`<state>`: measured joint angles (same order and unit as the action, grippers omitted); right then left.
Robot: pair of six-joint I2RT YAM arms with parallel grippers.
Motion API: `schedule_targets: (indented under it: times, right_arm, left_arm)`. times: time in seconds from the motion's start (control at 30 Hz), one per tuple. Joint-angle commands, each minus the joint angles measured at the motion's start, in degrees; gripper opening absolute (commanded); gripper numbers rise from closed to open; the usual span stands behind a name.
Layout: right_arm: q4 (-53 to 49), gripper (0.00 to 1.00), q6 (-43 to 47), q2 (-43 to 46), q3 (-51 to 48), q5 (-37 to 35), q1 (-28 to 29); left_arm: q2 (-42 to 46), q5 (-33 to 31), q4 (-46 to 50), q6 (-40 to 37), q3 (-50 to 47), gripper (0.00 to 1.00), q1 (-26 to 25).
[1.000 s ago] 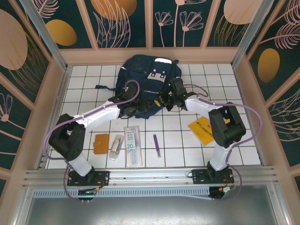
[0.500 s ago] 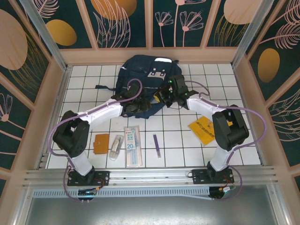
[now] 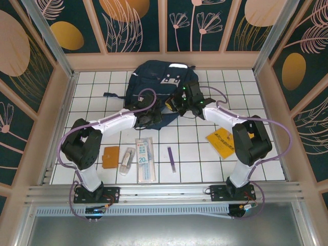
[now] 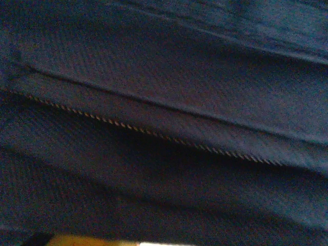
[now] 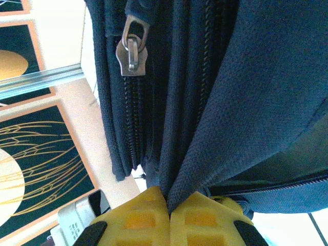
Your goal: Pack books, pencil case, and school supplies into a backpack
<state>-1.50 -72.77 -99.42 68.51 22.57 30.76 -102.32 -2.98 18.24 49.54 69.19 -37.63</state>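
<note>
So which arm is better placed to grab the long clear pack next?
Left, probably: the right gripper is shut on the backpack fabric, holding it, while the clear pack lies nearer the left arm's base.

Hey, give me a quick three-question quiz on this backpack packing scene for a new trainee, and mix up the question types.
1. Fill in: on the table, between the clear pack and the yellow booklet, lies the ___.
2. The right end effector is shut on: A a zipper pull, B backpack fabric, C the clear pack.
3. True or false: the yellow booklet is inside the backpack.
Key: 1 purple pen; 2 B; 3 false.
</note>
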Motion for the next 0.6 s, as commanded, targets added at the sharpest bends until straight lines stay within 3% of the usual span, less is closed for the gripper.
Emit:
schedule_targets:
  times: [0.0, 0.07, 0.1, 0.27, 0.57]
  right_arm:
    - [2.5, 0.0, 2.2, 4.8, 3.3, -0.9, 1.7]
    - [1.8, 0.0, 3.2, 5.3, 3.0, -2.3, 1.7]
    - [1.4, 0.0, 4.1, 5.5, 3.1, -3.1, 1.4]
    - [-0.4, 0.0, 7.0, 6.6, 1.4, -6.0, -0.3]
    - [-2.3, 0.0, 13.7, 8.0, -2.1, -8.2, -6.8]
  left_arm:
    - [-0.5, -5.6, 0.9, 1.3, 1.8, 0.15, -0.1]
    - [0.9, -6.6, 0.6, 0.1, 1.6, 0.01, -0.1]
    - [1.9, -6.6, 0.4, -0.7, 1.4, 0.0, -0.2]
    - [6.9, -1.9, -1.1, -6.6, 0.3, 0.0, -0.1]
    - [15.5, 18.2, -11.8, -18.4, -8.5, 0.0, 0.0]
